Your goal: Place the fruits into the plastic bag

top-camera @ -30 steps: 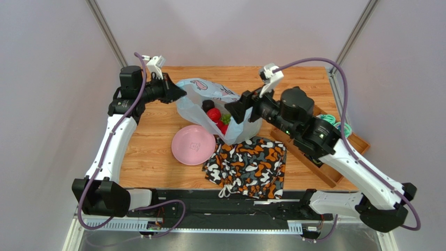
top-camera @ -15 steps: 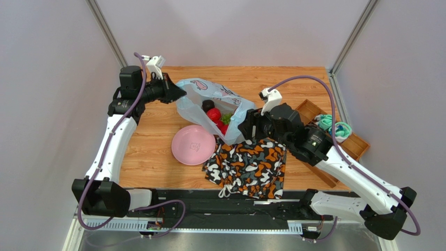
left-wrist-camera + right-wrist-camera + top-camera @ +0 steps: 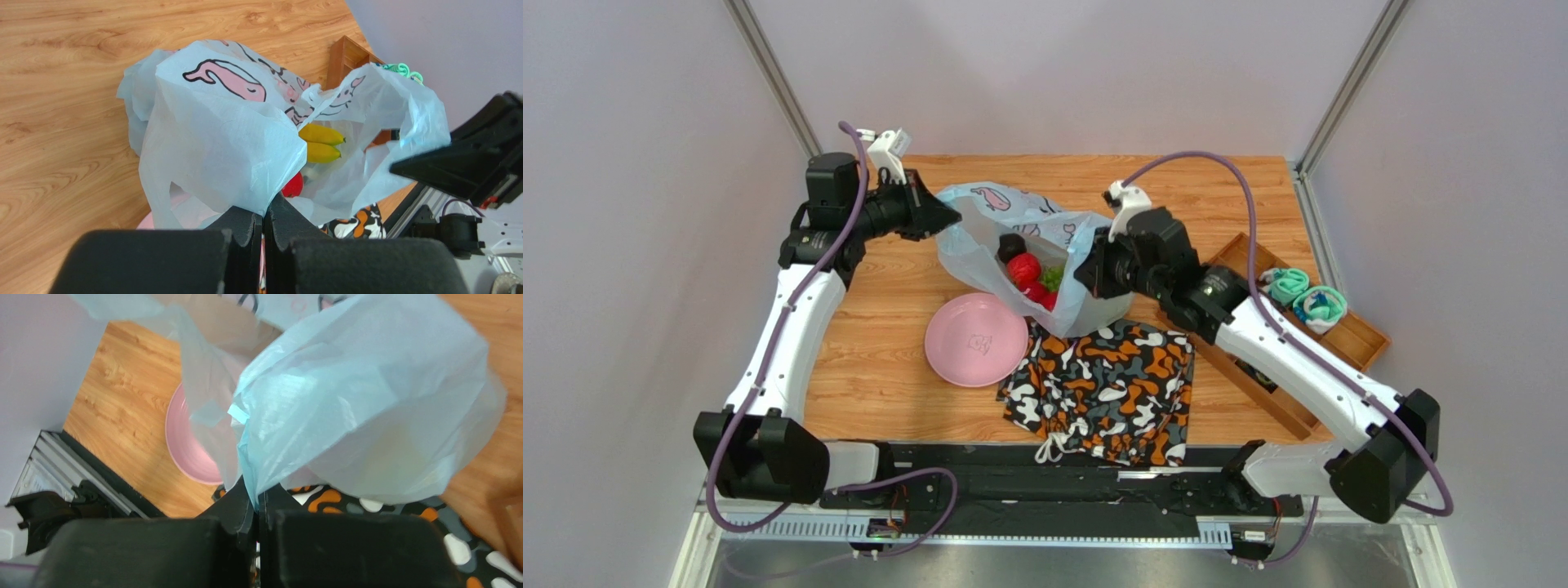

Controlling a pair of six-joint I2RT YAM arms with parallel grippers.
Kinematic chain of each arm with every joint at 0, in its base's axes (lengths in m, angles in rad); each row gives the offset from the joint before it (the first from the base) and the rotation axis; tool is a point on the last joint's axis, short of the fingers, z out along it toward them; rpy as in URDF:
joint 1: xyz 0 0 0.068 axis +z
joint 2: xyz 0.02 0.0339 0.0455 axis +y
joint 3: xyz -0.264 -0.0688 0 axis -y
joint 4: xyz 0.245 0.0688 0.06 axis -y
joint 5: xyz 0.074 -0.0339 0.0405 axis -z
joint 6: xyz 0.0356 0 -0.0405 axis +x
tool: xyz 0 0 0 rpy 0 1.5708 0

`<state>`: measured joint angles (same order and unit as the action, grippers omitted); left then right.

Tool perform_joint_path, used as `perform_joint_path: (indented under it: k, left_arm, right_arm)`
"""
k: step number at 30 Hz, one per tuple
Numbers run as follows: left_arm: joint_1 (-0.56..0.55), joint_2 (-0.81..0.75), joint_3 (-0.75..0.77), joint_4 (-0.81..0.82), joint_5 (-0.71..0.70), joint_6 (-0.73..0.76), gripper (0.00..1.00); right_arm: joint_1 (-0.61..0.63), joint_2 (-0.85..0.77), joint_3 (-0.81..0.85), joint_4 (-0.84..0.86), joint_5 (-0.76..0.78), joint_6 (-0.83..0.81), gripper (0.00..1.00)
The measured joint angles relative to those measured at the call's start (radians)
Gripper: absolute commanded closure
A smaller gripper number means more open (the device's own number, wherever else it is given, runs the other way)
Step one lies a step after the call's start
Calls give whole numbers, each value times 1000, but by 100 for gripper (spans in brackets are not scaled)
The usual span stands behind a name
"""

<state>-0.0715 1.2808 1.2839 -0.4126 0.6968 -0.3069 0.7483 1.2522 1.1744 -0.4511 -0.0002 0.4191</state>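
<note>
Left jaws are pressing fully together on a fold of the light-blue plastic bag [image 3: 215, 141], pinching the film at its left rim. Right jaws are likewise clamping tight on the opposite rim, with a bunched swell of film rising out of the pinch.

Bag is hanging stretched between the two sets of jaws with its mouth gaping upward, over the wooden counter [image 3: 879, 331].

Just beyond the left jaws, inside the bag, two yellow bananas [image 3: 320, 142] are lying side by side. Seen from above, a dark round fruit [image 3: 1011, 245], red fruits [image 3: 1026, 272] and a bit of green grape bunch [image 3: 1053, 278] are sitting in the bag, roughly midway between the jaws.

Pink plate [image 3: 974, 343] is lying on the counter on the near side of the bag, between the two sets of jaws. Camouflage cloth [image 3: 1106, 386] is spreading out under the right jaws. Wooden tray [image 3: 1357, 333] is sitting to the right of the right jaws, well apart from the left jaws.
</note>
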Motion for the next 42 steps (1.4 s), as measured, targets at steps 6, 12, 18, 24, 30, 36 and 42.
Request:
perform_joint_path:
  k: [6, 12, 18, 24, 30, 36, 42]
  left_arm:
    - [0, 36, 48, 50, -11, -92, 100]
    - [0, 31, 166, 129, -23, -140, 100]
    - [0, 25, 158, 192, -44, -138, 100]
    - [-3, 148, 155, 235, -24, -133, 100]
    - [-3, 211, 119, 246, -5, -134, 100]
    - [-3, 202, 119, 299, 14, -134, 100]
    - [-3, 202, 119, 343, 32, -129, 100]
  right_arm:
    - [-193, 129, 312, -22, -88, -42, 100]
    - [-311, 140, 562, 2, -140, -87, 100]
    - [-388, 230, 576, 62, -193, -93, 100]
    - [-400, 393, 486, 37, -199, -102, 100]
    - [-400, 409, 452, 8, -205, -104, 99]
    - [-400, 389, 452, 7, -195, -107, 100]
    - [-400, 345, 452, 3, -106, -117, 100]
